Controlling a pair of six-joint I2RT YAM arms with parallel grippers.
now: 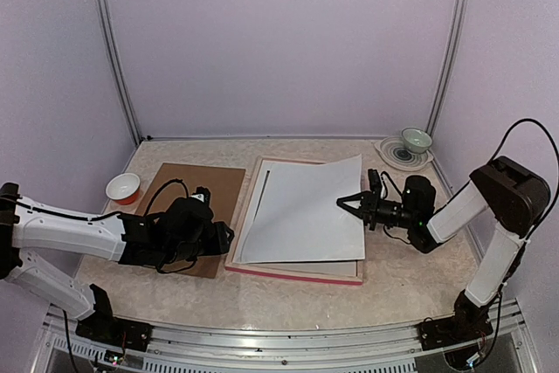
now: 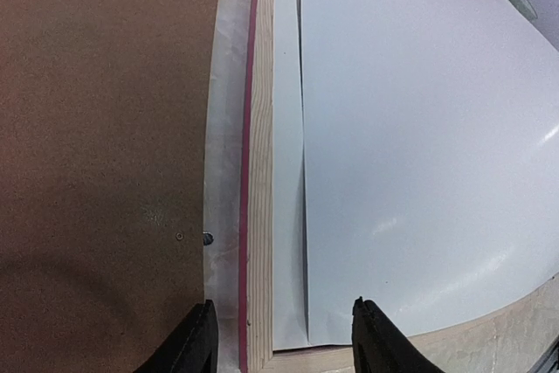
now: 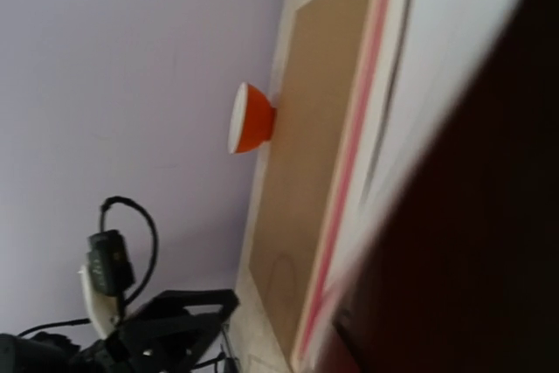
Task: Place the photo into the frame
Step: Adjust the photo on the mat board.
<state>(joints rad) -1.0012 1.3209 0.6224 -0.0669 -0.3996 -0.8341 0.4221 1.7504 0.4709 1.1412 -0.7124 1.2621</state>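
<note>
Top view: my right gripper is clenched on the raised edge of the photo. The photo lies face down, skewed over the frame ahead of my fingertips. My left gripper hangs released above the backing board.

Left wrist view: the sheet overlaps the mat and is not seated.

Right wrist view: blurred red print crowds the lens.

Risk: pushing inward could buckle the sheet against the frame's lip.

A lab test booth: plain lilac walls, aluminium corner posts, marbled table.
</note>
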